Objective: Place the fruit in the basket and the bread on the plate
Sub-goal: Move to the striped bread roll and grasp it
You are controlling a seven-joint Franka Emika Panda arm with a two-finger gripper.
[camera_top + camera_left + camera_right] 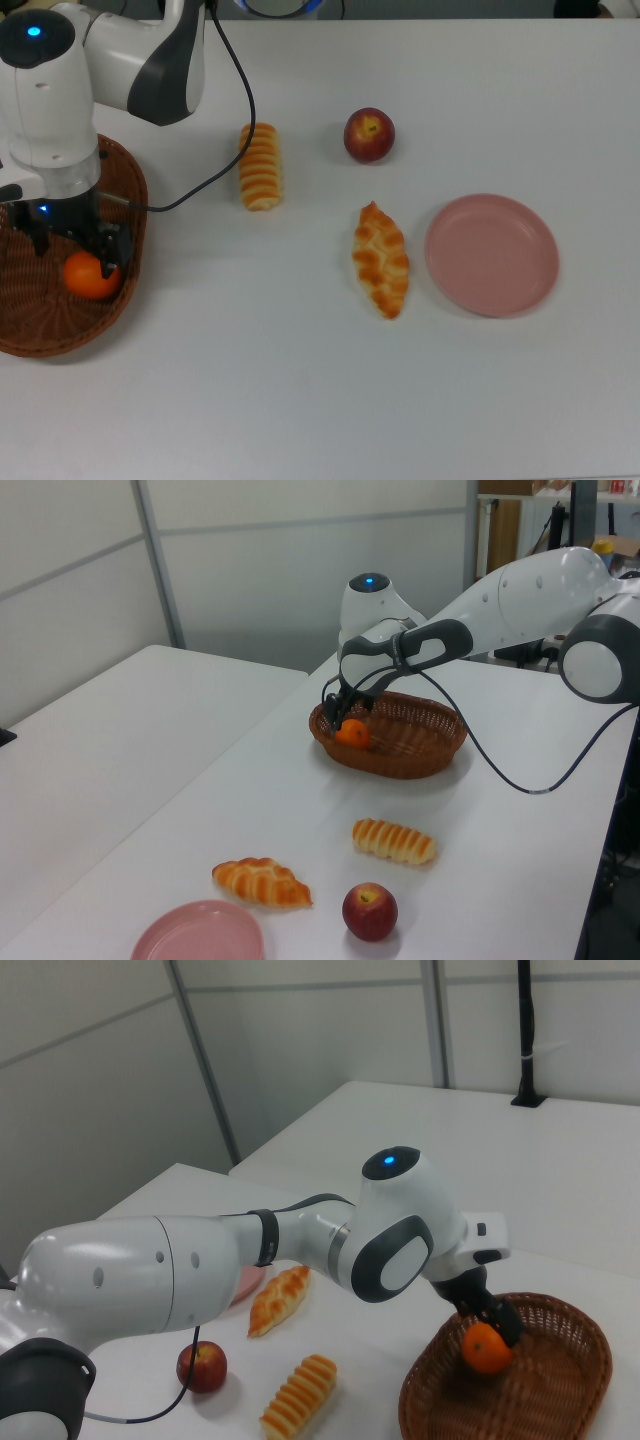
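An orange mandarin (90, 277) sits low inside the brown wicker basket (40, 335) at the top view's left. My gripper (80, 258) is down in the basket, open by the mandarin. In the right view the dark fingers (497, 1320) overlap the mandarin's (487, 1350) top. The dark red apple (369, 135) lies on the table at the middle back. A striped roll (260, 166) lies between the basket and the apple. The braided loaf (381, 259) lies just left of the pink plate (492, 254), which holds nothing.
A black cable (232, 95) runs from my arm over the table near the striped roll. My white arm (130, 55) hangs over the basket's back corner. The white table (320, 400) stretches past all the things.
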